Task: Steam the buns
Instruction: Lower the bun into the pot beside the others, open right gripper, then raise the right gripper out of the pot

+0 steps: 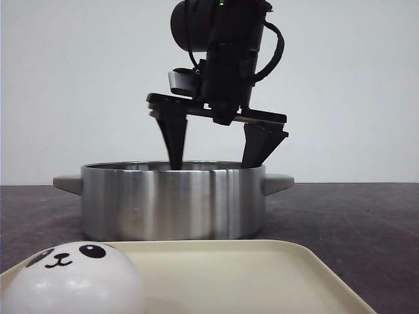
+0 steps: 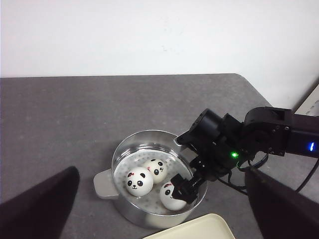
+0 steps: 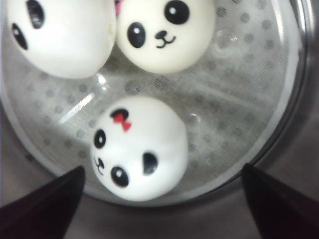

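Observation:
Three white panda buns lie in the steel pot (image 2: pixel 130 147): one (image 2: pixel 139 181), a second (image 2: pixel 157 168) and a third (image 2: pixel 168 200). The right wrist view shows them close, the nearest with a red bow (image 3: pixel 139 149). My right gripper (image 1: pixel 214 163) is open and empty, its fingertips down at the pot's rim (image 1: pixel 173 196), on either side of the bow bun (image 3: pixel 163 167). A fourth bun (image 1: pixel 72 278) sits on the cream tray (image 1: pixel 262 275). My left gripper (image 2: pixel 162 170) is open and empty, high above the table, looking down on the pot.
The pot has side handles (image 1: pixel 278 182) and a perforated steamer floor (image 3: pixel 234 99). The cream tray's corner (image 2: pixel 194 230) lies just in front of the pot. The dark table's edge (image 2: pixel 269 107) is to the right, with a pale wall behind.

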You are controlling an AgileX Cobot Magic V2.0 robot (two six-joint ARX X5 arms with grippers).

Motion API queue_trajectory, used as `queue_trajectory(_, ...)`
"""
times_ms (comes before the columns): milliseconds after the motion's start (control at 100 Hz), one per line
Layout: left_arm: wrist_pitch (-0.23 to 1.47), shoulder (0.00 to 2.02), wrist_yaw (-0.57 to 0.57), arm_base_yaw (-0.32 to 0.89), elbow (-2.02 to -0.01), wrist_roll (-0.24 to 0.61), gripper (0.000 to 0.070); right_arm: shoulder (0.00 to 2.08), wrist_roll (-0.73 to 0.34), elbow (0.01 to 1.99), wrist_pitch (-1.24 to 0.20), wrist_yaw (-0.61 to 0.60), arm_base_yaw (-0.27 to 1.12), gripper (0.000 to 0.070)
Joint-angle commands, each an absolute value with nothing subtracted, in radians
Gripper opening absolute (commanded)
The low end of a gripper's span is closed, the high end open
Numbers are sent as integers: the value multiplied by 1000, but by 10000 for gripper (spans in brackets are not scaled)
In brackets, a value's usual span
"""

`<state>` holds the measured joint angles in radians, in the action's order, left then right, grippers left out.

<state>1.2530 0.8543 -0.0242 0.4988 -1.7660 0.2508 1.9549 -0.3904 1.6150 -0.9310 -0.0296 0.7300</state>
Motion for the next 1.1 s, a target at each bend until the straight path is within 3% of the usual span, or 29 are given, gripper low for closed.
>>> queue_trajectory(0, 1246, 862, -27, 505, -1781, 247, 700, 1967, -407, 1639, -944, -24, 736, 694)
queue_trajectory(80, 1256, 862, -27, 505, -1773, 248, 700, 1952, -391, 1666, -966, -25, 736, 682)
queue_trajectory(110, 1262, 862, -27, 505, -1767, 248, 700, 1940, -380, 1681, -974, -24, 736, 642)
queue_trajectory(140, 1266, 862, -26, 505, -1757, 248, 700, 1925, -373, 1697, -982, -18, 737, 548)
queue_trajectory(230, 1266, 860, -8, 505, -1702, 260, 700, 1854, -364, 1741, -992, 17, 756, 172)
queue_trajectory(270, 1266, 859, 7, 505, -1667, 268, 700, 1810, -356, 1757, -993, 35, 768, 78)
queue_trajectory(310, 1263, 857, 29, 505, -1626, 281, 700, 1760, -348, 1771, -989, 59, 785, 30)
queue_trajectory(620, 1179, 856, 268, 537, -1218, 359, 700, 1377, -304, 1794, -959, 252, 968, 16)
queue_trajectory(870, 1052, 866, 290, 674, -914, 443, 700, 1206, -314, 1794, -952, 369, 1070, 16)
queue_trajectory(1090, 923, 924, 268, 828, -801, 536, 700, 1174, -319, 1794, -1016, 450, 1085, 16)
